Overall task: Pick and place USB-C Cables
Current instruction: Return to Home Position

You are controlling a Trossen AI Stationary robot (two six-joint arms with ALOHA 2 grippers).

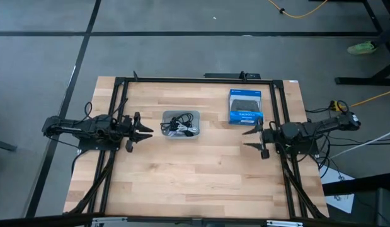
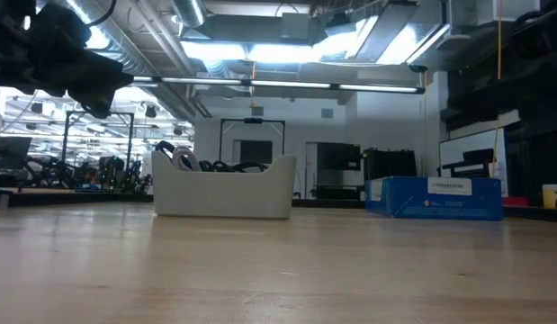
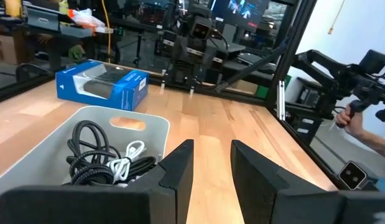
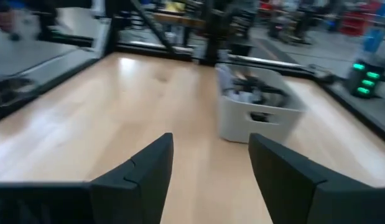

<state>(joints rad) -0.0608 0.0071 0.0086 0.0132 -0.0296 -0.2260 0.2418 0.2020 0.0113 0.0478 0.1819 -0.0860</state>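
The USB-C cables (image 1: 180,124), black and light grey, lie coiled together inside the translucent grey tray (image 1: 180,134) at the table's middle far part; they also show in the left wrist view (image 3: 108,162) and poke over the tray rim in the low view (image 2: 184,159). My left gripper (image 1: 144,131) is open and empty, just left of the tray, above the table. My right gripper (image 1: 252,139) is open and empty at the table's right, in front of the blue box (image 1: 246,106). Each gripper's own fingers show in its wrist view (image 3: 212,163), (image 4: 211,158).
The blue-and-black retail box rests flat on the table, far right; it also shows in the left wrist view (image 3: 104,84) and the low view (image 2: 435,196). A black frame (image 1: 182,81) borders the table. A person's hand (image 3: 357,121) shows beyond the table's near side. Bare wood lies toward the near edge.
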